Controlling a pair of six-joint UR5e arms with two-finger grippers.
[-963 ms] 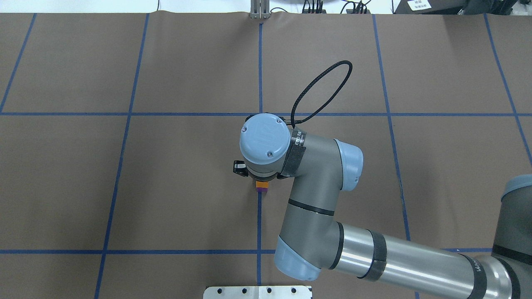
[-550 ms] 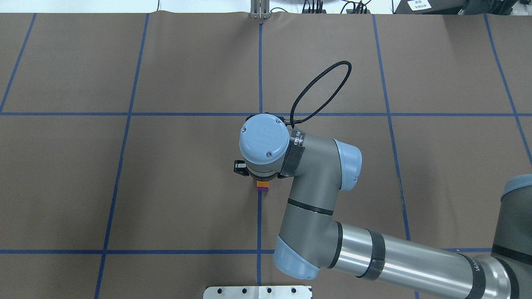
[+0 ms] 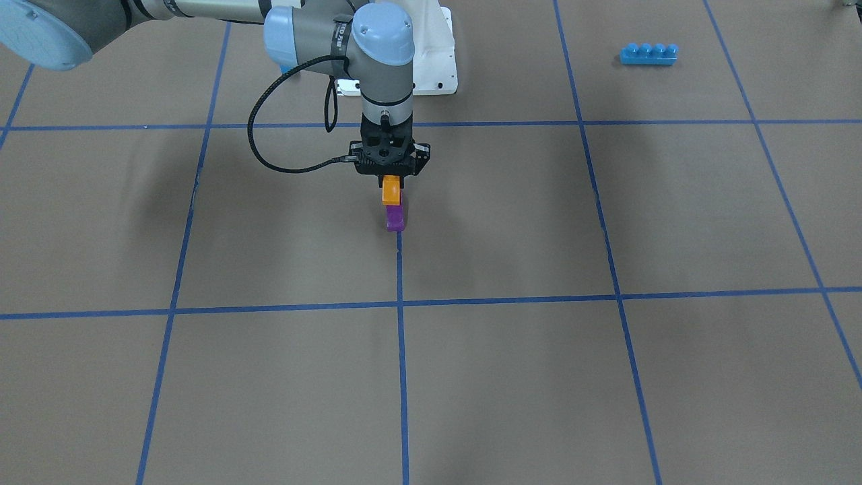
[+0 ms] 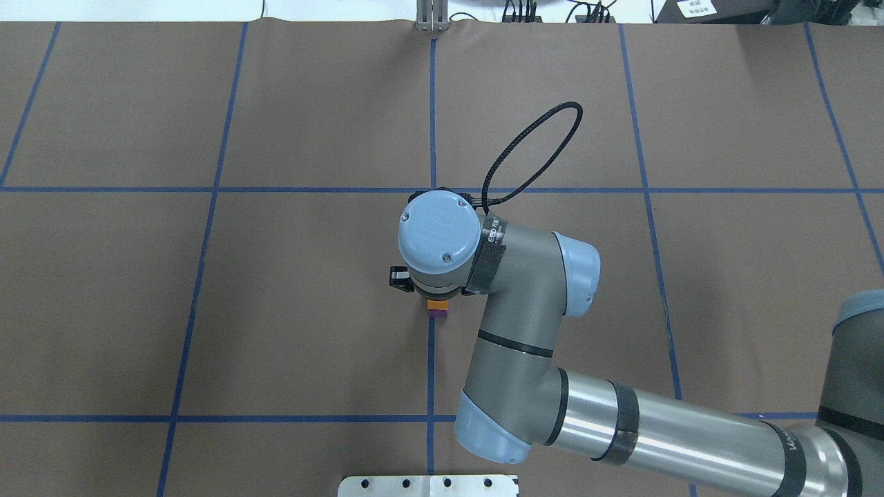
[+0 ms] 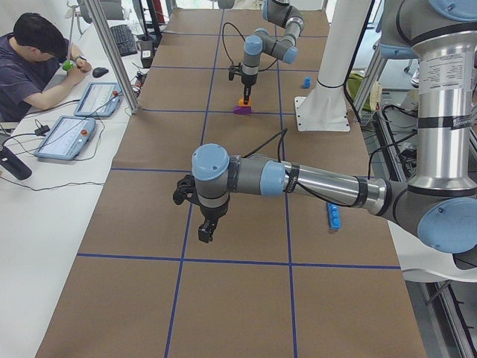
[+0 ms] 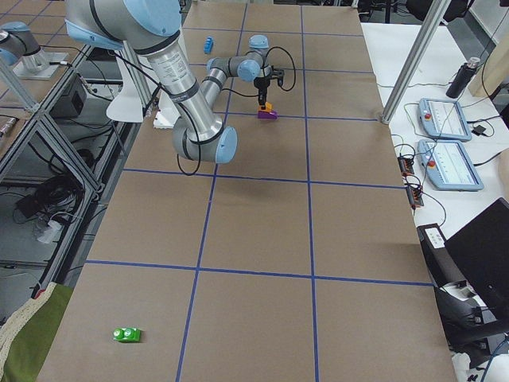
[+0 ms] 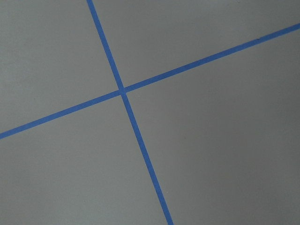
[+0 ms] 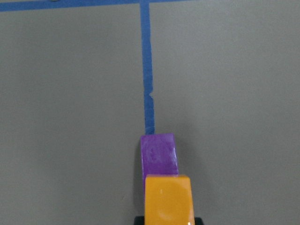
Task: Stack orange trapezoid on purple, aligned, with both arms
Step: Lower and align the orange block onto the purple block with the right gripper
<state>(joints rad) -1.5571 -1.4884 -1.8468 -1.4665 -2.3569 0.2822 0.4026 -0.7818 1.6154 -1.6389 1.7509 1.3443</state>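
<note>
My right gripper (image 3: 391,182) is shut on the orange trapezoid (image 3: 390,193) and holds it upright right over the purple brick (image 3: 394,219), which stands on the blue tape line. The two bricks look to be touching, and I cannot tell if they are pressed together. In the right wrist view the orange trapezoid (image 8: 168,202) covers the near part of the purple brick (image 8: 159,153). In the overhead view the right wrist hides most of the orange trapezoid (image 4: 436,304) and the purple brick (image 4: 437,313). My left gripper (image 5: 203,233) hangs over bare table far from them. It is open.
A long blue four-stud brick (image 3: 648,54) lies on the robot's left half. A small blue brick (image 5: 305,82) lies near the white base plate (image 3: 438,67). A green brick (image 6: 126,334) lies far off. An operator (image 5: 30,60) sits beside the table.
The right wrist has turned a little. Less of the purple brick shows under the orange one in the overhead view. The grip has not changed.
</note>
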